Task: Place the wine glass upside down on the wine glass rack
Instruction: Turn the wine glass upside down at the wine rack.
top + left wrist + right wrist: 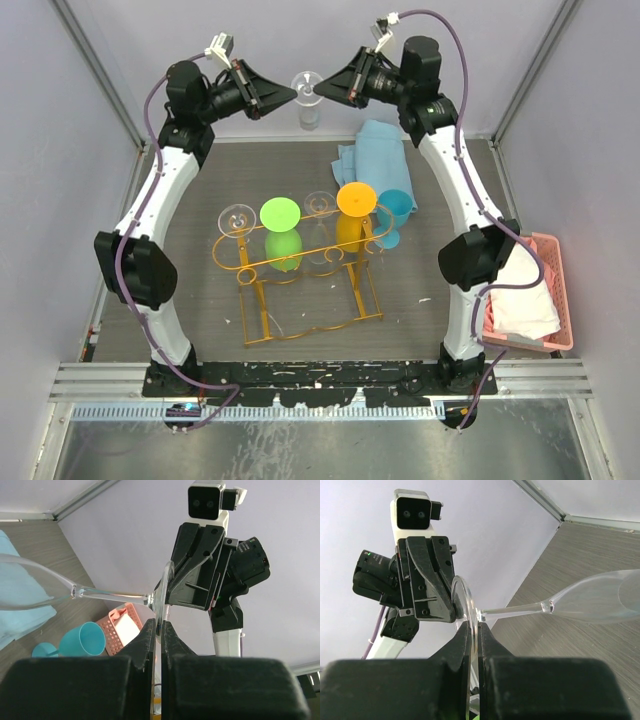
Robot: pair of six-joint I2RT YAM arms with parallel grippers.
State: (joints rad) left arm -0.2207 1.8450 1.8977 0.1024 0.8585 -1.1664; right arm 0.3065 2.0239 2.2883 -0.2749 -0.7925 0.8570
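Note:
A clear wine glass (pixel 308 92) is held in the air at the back of the table, between both grippers. My left gripper (pixel 290 96) is shut on the rim of its round foot; in the left wrist view the gripper (pixel 160 626) pinches the foot and the stem (pixel 110 595) runs left. My right gripper (pixel 326 90) is shut on the same foot from the other side, shown in the right wrist view (pixel 473 626), with the stem (pixel 515 611) running right. The orange-gold wine glass rack (pixel 300 262) stands mid-table below.
The rack holds upside-down glasses: clear (pixel 238 217), green (pixel 280 213), clear (pixel 320 205) and orange (pixel 356 198). A teal cup (pixel 395 208) and a blue cloth (pixel 375 150) lie behind it. A pink basket (pixel 545 290) with white cloth is at the right edge.

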